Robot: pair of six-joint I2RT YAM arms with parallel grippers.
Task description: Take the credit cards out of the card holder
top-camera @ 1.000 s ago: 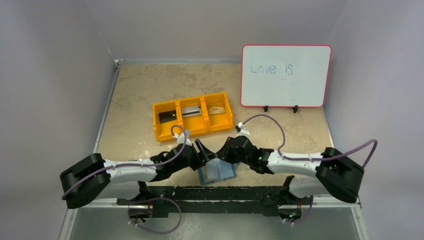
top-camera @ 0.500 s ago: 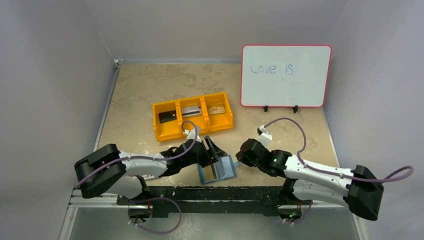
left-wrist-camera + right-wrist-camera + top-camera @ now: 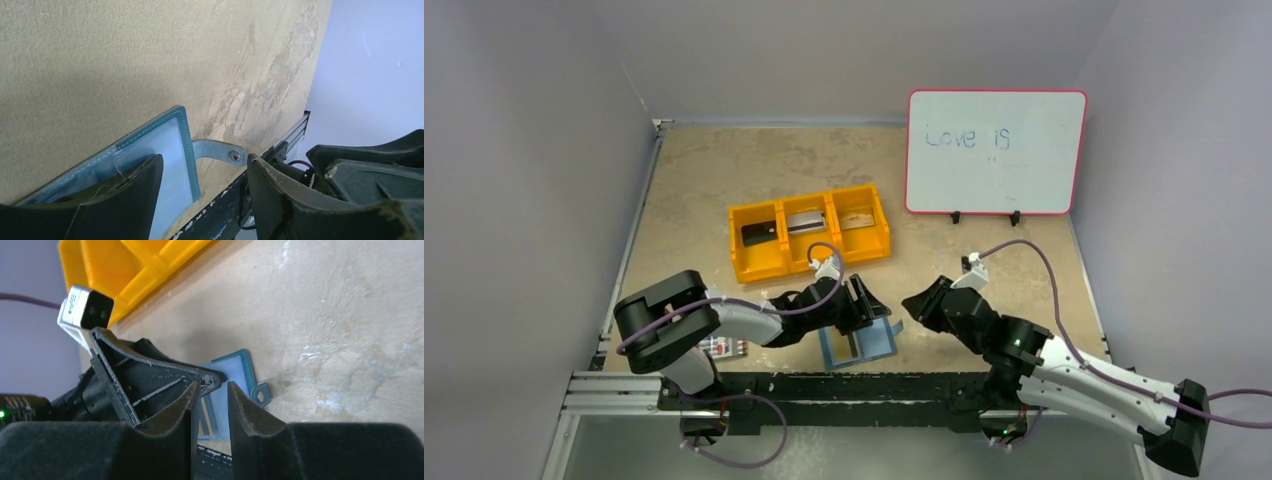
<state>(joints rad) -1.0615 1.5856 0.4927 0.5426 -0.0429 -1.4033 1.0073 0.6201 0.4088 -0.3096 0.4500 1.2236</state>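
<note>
Withdrawing right end effector, fingers narrowly apart, left end effector spread wide over card holder

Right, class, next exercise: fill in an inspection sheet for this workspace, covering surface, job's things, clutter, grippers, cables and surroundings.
Surface: tan, mottled table, with paler worn patches.
Job's things: card holder lies open at the near edge. Three credit cards lie in the orange bin, one per compartment: black, silver, tan. Whether any is left in the holder cannot be told.
Clutter: marker pack beneath the left arm.
Grippers: left gripper jaws wide, one finger over the holder. Right gripper jaws a narrow gap apart, nothing between them.
Cables: purple cables loop above both arms.
Surroundings: whiteboard reading "Love is" stands at the back right; plain walls.
</note>
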